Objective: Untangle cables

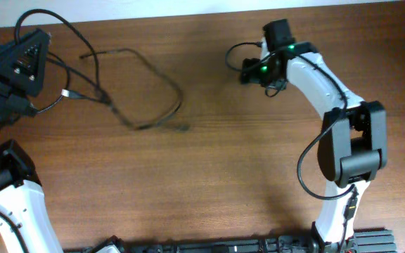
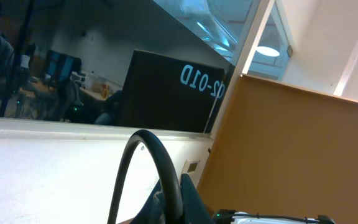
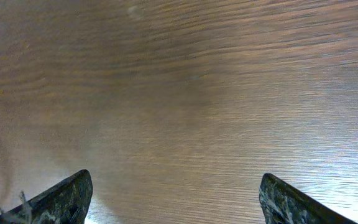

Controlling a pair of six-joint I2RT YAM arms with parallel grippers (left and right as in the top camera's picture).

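A cable is held in the left pincer and arches up from it, with the rest spread on the table (image 1: 223, 176) at about ten to eleven o'clock in the overhead view.

The right pincer (image 3: 176, 196) is spread wide. Only bare wood shows between its fingers, and it sits at one o'clock, well apart from the cords. The left pincer (image 1: 25, 57) is at the ten o'clock edge, pressed together and tilted up toward the room. It pinches a strand.

Judging by their thinness and the loose way they drape, the cords are probably light, limp and a little slick. They should trail after a pull rather than push, and a crossing could tighten if it is tugged hard. The plug ends are likely the firmest places to take hold of. An open run of the loop, away from any crossing, would also take a pinch, provided the fingers come right down to the wood.

The cords are thin and black. One sweeps in a wide open loop toward three o'clock and ends in a small plug (image 1: 185, 128). Several strands cross near the loop's nine o'clock side, just beside a silver-white tip (image 1: 65, 93). How many cords there are cannot be made out.
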